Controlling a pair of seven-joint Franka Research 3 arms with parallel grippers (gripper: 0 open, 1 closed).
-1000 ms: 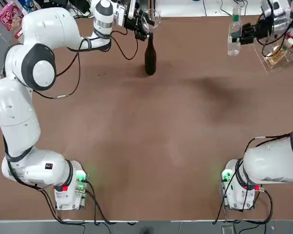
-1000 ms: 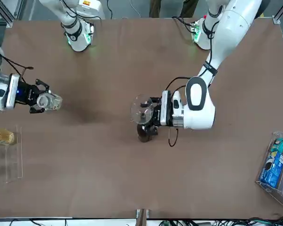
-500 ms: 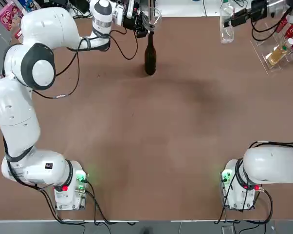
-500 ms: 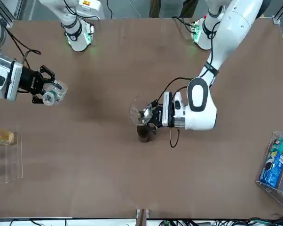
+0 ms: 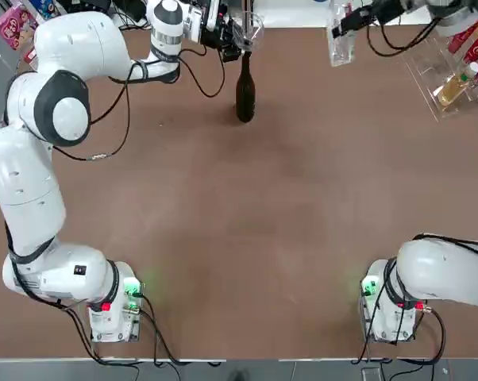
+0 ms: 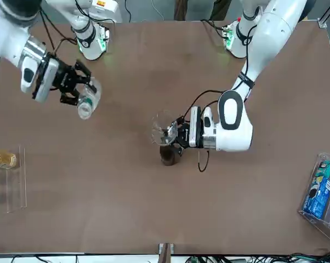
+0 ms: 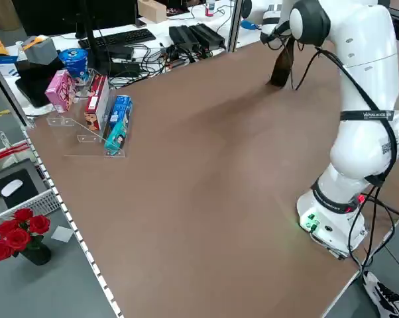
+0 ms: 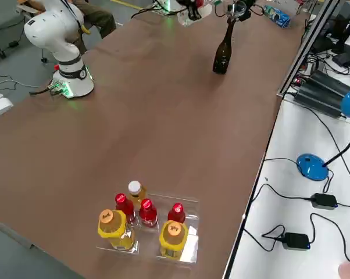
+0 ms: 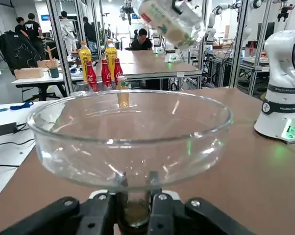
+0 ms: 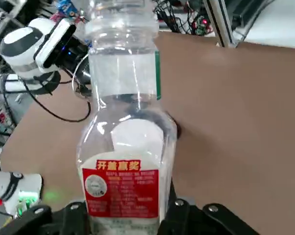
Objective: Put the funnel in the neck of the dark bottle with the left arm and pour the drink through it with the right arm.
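Observation:
The dark bottle (image 5: 244,89) stands upright at the far side of the table, a little left of centre. The clear funnel (image 5: 248,26) sits on its neck, with its stem (image 9: 133,208) in the bottle's mouth. My left gripper (image 9: 133,205) is shut on that stem, just above the neck, also seen from the front (image 6: 178,136). My right gripper (image 6: 72,86) is raised in the air to the right of the dark bottle and shut on the drink (image 6: 87,102), a clear plastic bottle (image 10: 125,147) held tilted. A gap remains between the drink (image 5: 341,40) and the funnel.
A clear rack (image 5: 453,71) with red and yellow bottles (image 8: 145,224) stands at the far right corner. A clear holder with boxes (image 7: 103,116) sits at the far left edge. The arms' bases (image 5: 116,305) stand at the near edge.
My right arm has carried the drink up from the rack and leftward toward the dark bottle. The funnel shifted slightly onto the neck and then stayed in my left gripper.

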